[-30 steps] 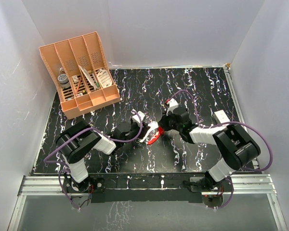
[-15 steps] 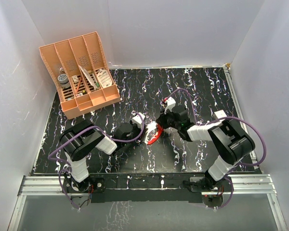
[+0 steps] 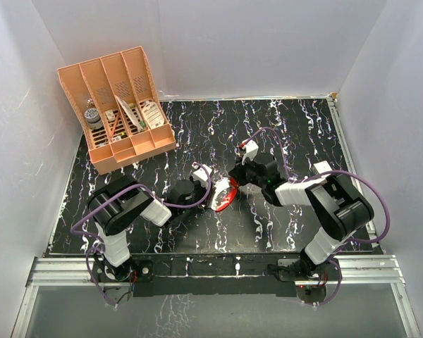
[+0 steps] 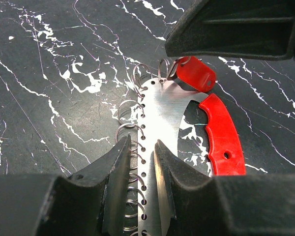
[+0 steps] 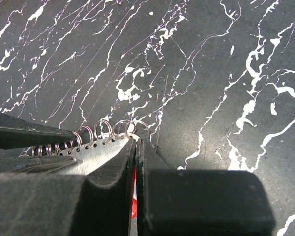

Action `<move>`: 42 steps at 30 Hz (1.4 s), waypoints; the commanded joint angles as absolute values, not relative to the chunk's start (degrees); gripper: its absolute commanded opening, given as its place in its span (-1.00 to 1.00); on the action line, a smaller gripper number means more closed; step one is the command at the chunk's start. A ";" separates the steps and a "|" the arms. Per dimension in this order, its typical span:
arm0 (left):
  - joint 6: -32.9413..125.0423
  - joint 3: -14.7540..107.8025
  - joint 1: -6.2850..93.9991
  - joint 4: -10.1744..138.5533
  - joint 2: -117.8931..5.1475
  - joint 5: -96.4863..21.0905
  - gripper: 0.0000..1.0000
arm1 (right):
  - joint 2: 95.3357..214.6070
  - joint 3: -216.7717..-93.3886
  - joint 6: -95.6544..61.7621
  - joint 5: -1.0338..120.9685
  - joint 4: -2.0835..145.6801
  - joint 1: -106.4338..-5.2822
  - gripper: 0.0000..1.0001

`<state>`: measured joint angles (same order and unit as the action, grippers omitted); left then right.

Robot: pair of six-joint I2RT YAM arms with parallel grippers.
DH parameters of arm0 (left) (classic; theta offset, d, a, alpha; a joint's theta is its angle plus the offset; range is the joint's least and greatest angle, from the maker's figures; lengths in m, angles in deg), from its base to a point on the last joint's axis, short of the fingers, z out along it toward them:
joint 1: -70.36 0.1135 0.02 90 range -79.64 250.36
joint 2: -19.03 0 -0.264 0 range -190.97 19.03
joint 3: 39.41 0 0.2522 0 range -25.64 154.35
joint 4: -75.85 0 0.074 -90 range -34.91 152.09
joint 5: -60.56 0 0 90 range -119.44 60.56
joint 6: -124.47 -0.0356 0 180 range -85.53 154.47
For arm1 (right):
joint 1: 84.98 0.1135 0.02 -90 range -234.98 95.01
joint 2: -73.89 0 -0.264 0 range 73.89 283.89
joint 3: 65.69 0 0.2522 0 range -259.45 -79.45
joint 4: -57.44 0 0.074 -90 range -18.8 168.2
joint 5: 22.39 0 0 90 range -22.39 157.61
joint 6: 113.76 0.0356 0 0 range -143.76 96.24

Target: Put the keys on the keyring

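On the table (image 3: 296,134), centre | left fingers (image 4: 119,187) pinch keyring (image 4: 167,118) | right fingers (image 5: 113,182) pressed together on red key (image 4: 194,73)

Left wrist view: your keyring (image 4: 162,123) runs off the bottom edge; right end effector (image 4: 179,44) hides part of the key (image 4: 196,73).

My top view looks down from behind over the whole table (image 3: 303,127); both wrist views sit close, facing opposite ways, sharing the keyring (image 4: 162,128).
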<state>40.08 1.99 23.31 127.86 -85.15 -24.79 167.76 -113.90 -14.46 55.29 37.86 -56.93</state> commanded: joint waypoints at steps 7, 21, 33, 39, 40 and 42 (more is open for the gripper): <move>40.18 2.63 23.25 126.70 -85.95 -23.90 -0.50 | 169.13 -114.84 -15.75 53.28 32.25 -57.56 -1.00; 40.26 3.18 23.29 126.42 -85.99 -24.25 -0.51 | 168.99 -113.73 -15.64 54.42 34.15 -57.70 -1.00; 40.12 3.01 23.26 126.23 -86.00 -24.25 -0.51 | 170.19 -114.35 -15.02 53.72 32.94 -58.05 -1.00; 40.18 2.69 23.30 126.41 -86.13 -24.19 -0.51 | 168.71 -113.54 -14.69 53.39 31.16 -58.09 -1.00; 40.24 2.75 23.25 126.50 -86.13 -24.20 -0.51 | 168.65 -113.59 -14.70 53.37 31.19 -58.09 -1.00; 40.21 2.75 23.25 126.44 -86.08 -24.20 -0.52 | 168.81 -114.11 -14.69 53.24 31.76 -58.12 -1.00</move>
